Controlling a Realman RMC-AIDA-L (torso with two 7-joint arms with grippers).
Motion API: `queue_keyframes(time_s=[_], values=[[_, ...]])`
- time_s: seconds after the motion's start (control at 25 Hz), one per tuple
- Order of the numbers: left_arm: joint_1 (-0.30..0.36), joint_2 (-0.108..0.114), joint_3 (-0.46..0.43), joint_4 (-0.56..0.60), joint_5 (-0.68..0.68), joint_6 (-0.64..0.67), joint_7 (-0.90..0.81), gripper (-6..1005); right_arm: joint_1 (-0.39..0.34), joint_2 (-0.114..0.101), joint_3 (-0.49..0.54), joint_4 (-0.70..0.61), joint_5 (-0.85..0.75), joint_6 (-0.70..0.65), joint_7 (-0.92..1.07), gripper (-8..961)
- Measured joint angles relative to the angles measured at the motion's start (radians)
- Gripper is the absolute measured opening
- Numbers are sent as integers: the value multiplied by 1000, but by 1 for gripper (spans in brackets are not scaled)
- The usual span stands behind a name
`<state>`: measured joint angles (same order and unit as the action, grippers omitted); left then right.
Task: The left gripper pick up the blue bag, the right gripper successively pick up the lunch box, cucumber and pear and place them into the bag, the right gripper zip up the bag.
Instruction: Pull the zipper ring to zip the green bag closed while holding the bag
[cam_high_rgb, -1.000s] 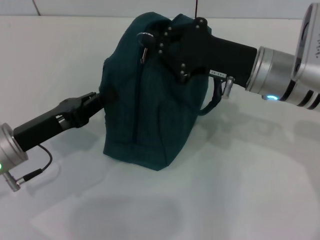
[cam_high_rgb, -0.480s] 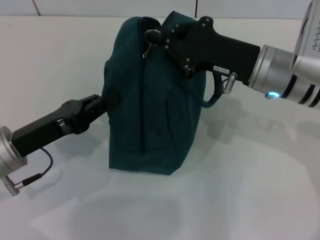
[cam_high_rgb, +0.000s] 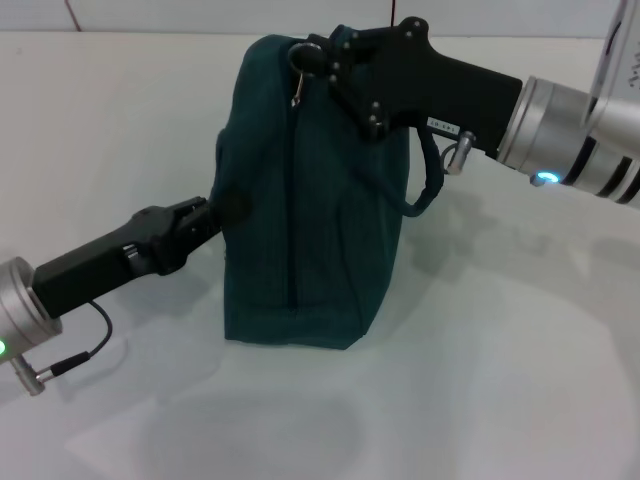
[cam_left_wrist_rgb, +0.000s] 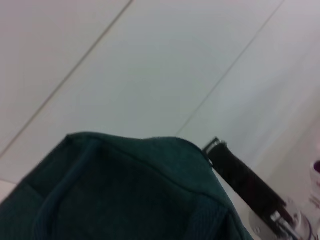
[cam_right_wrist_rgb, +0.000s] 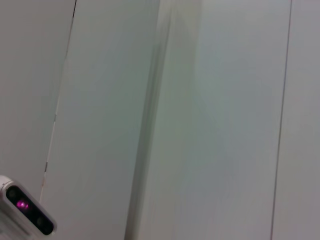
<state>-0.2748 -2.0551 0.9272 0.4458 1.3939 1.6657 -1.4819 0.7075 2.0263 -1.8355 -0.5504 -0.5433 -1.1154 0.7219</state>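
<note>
The blue bag stands upright on the white table, its zip line running down the side that faces me. My left gripper is shut on the fabric of the bag's left side. My right gripper is at the bag's top edge, shut on the zip pull, whose ring hangs just below the fingertips. One loop handle hangs under the right gripper. The left wrist view shows the bag's top and the right arm behind it. The lunch box, cucumber and pear are out of view.
The white table spreads around the bag. The right wrist view shows only a pale wall and a small white device with a pink light.
The bag has shifted right and stands straighter. My right gripper has moved slightly right along the bag's top with the zip ring. My left gripper followed to the right.
</note>
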Motion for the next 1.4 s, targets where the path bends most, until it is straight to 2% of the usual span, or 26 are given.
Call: queue_keyframes(time_s=[0.52,1.4], values=[[-13,-7,-5,-13,21,0,0,54,45,-5,6,13,-7,43,108,66],[-2,-8,-7,-13,28,3,0,63,47,-6,39,7,-8,77,101,73]])
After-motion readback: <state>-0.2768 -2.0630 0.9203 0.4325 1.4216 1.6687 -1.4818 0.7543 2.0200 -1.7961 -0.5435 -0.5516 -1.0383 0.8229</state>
